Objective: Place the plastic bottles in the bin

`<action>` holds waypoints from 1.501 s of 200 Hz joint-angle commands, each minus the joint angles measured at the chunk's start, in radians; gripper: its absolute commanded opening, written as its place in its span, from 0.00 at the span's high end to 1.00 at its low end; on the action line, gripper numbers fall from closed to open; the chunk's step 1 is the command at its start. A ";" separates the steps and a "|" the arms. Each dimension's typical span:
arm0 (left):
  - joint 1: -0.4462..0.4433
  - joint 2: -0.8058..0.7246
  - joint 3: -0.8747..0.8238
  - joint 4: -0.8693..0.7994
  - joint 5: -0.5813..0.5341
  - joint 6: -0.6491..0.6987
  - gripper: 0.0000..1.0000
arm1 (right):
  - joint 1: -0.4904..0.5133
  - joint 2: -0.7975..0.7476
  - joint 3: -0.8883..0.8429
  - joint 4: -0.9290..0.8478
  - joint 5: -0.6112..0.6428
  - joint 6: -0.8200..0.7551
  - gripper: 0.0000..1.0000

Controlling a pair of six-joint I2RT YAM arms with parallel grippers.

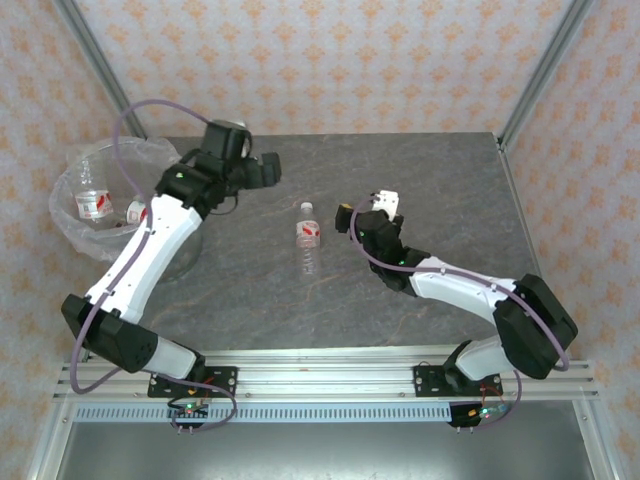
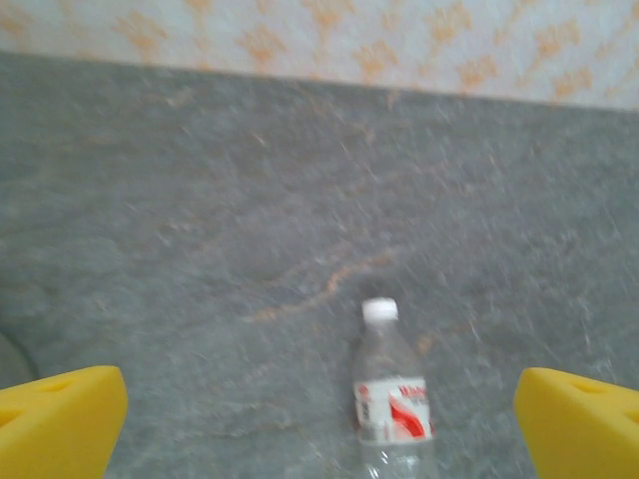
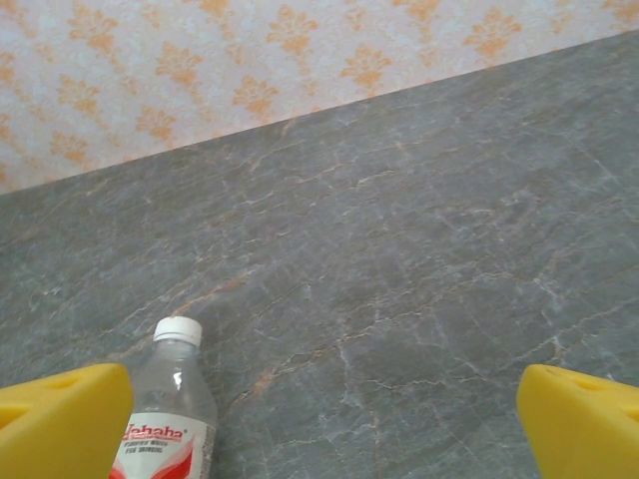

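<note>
One clear plastic bottle [image 1: 308, 237] with a white cap and a red-and-white label lies on the grey table, cap pointing away from the arms. My left gripper [image 1: 265, 170] hovers up and to its left, open and holding nothing. The left wrist view has this bottle [image 2: 391, 399] between the wide yellow fingertips [image 2: 60, 419], right of centre. To the bottle's right, my right gripper [image 1: 365, 207] stands open and holds nothing. In the right wrist view the bottle [image 3: 168, 409] sits next to the left fingertip [image 3: 60, 419]. The bin [image 1: 70, 215] at far left holds two bottles [image 1: 92, 200].
The grey stone-patterned table [image 1: 420, 180] spreads behind and right of the bottle. Patterned walls and metal frame posts [image 1: 540, 80] close in the back and sides. The left arm's forearm [image 1: 150, 250] runs along the bin's right side.
</note>
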 commanded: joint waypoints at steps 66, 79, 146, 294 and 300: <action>-0.185 0.201 -0.149 0.111 -0.067 -0.233 0.00 | -0.065 -0.150 -0.140 -0.053 0.028 0.117 0.01; -0.196 0.237 -0.160 0.117 -0.069 -0.255 0.00 | -0.068 -0.169 -0.160 -0.050 0.038 0.131 0.01; -0.222 0.406 -0.149 0.175 0.027 -0.270 0.00 | -0.075 -0.190 -0.169 -0.088 0.018 0.154 0.01; -0.239 0.599 -0.128 0.242 0.041 -0.230 0.22 | -0.076 -0.128 -0.090 -0.133 -0.072 0.087 0.01; -0.239 0.596 -0.129 0.244 0.040 -0.231 0.25 | -0.076 -0.129 -0.087 -0.130 -0.069 0.087 0.01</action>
